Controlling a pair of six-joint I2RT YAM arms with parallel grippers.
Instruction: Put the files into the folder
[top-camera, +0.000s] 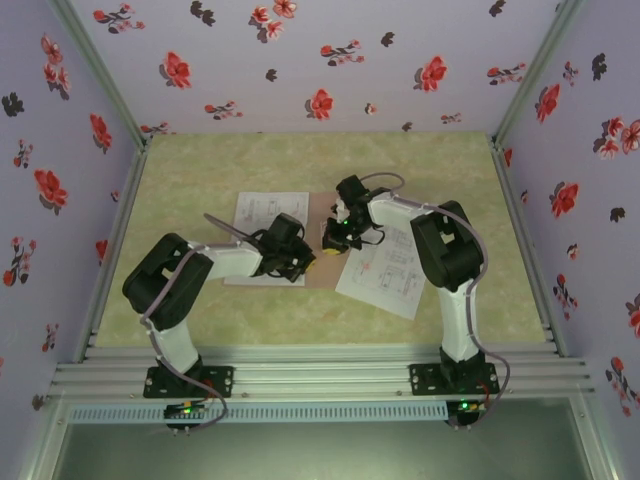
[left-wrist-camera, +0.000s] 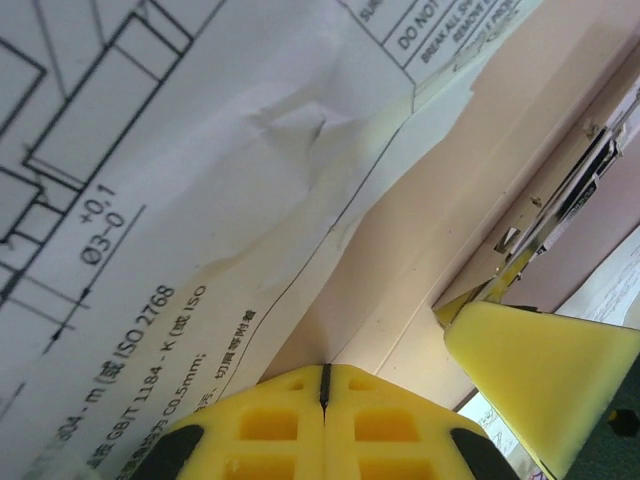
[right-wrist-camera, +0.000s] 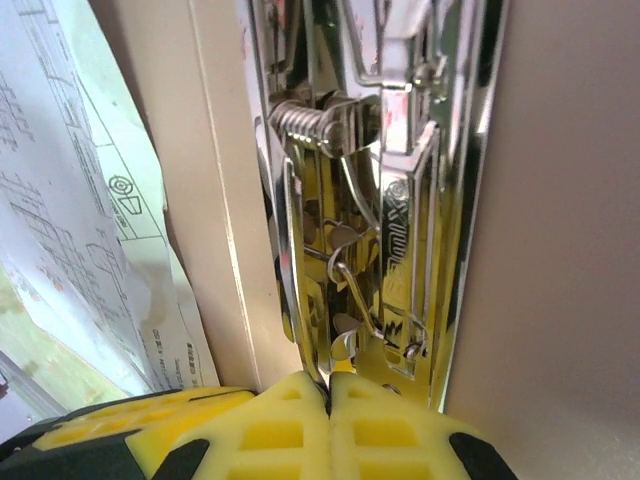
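The pinkish-brown folder (top-camera: 320, 210) lies open mid-table. One white printed file (top-camera: 270, 212) rests on its left half, and another file (top-camera: 385, 268) lies over its right half. My left gripper (top-camera: 303, 262) is shut at the right edge of the left file (left-wrist-camera: 150, 180), which is wrinkled and runs into the closed jaws (left-wrist-camera: 325, 372). My right gripper (top-camera: 333, 240) is shut on the thin edge of the metal clip (right-wrist-camera: 380, 200) along the folder's spine (right-wrist-camera: 560, 250). In the left wrist view the right gripper's yellow fingers (left-wrist-camera: 540, 370) show beside the clip (left-wrist-camera: 565, 195).
Floral walls enclose the green table (top-camera: 450, 180) on three sides. An aluminium rail (top-camera: 320, 375) runs along the near edge by the arm bases. The two grippers sit very close together over the folder's middle.
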